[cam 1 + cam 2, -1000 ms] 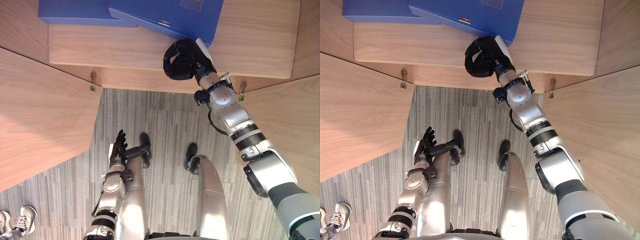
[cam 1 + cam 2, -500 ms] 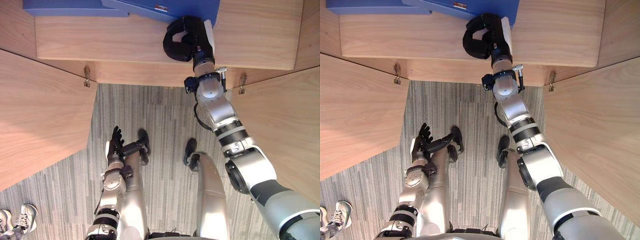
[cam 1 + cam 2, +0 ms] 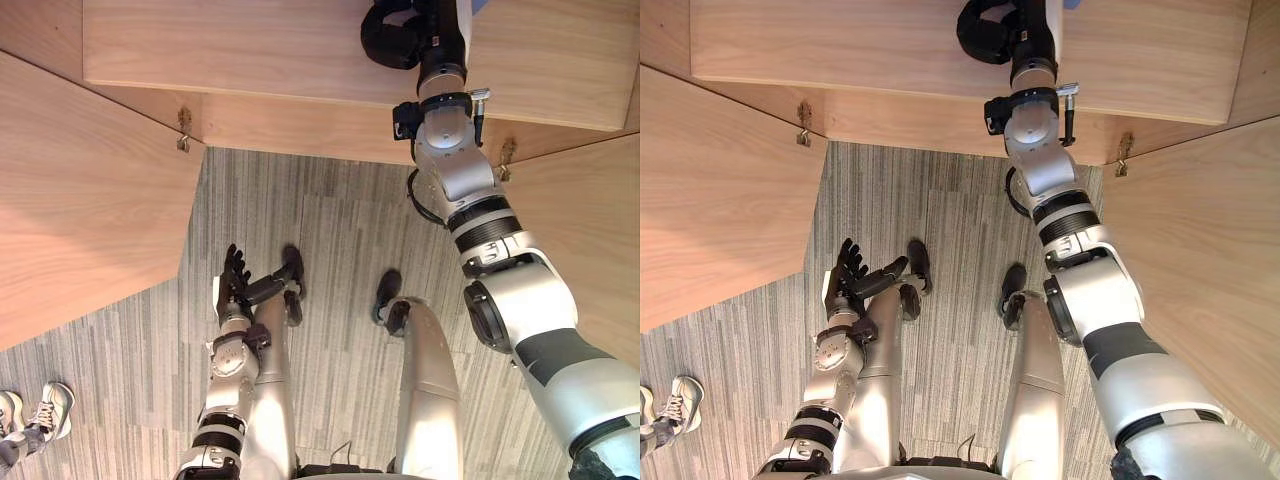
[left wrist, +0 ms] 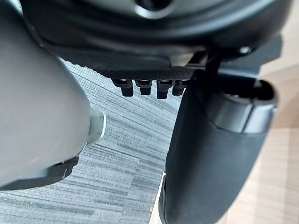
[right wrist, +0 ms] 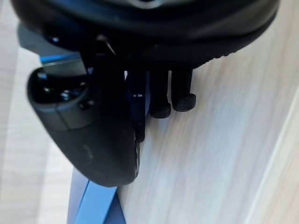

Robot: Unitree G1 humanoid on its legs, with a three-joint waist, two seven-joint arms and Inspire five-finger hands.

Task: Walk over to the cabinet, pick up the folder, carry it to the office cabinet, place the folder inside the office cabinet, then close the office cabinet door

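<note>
Inside the office cabinet (image 3: 250, 50), the right robot hand (image 3: 400, 35) has pushed deeper in, fingers curled and thumb on the corner of the blue folder (image 5: 91, 207), apparently pinching it. With the folder now lying well in, we judge placing nearly done: release, withdraw, then shut the open doors (image 3: 80, 200); the left robot hand (image 3: 232, 285) hangs open.

The folder (image 5: 91, 207) lies on the cabinet shelf (image 3: 250, 50), beside the right hand (image 3: 385, 50).

We see a right arm (image 3: 520, 300) and a left arm (image 3: 226, 400), both silver-grey with black bands. The right hand (image 3: 405, 35) and left hand (image 3: 233, 285) are dark, each with a white cover.
</note>
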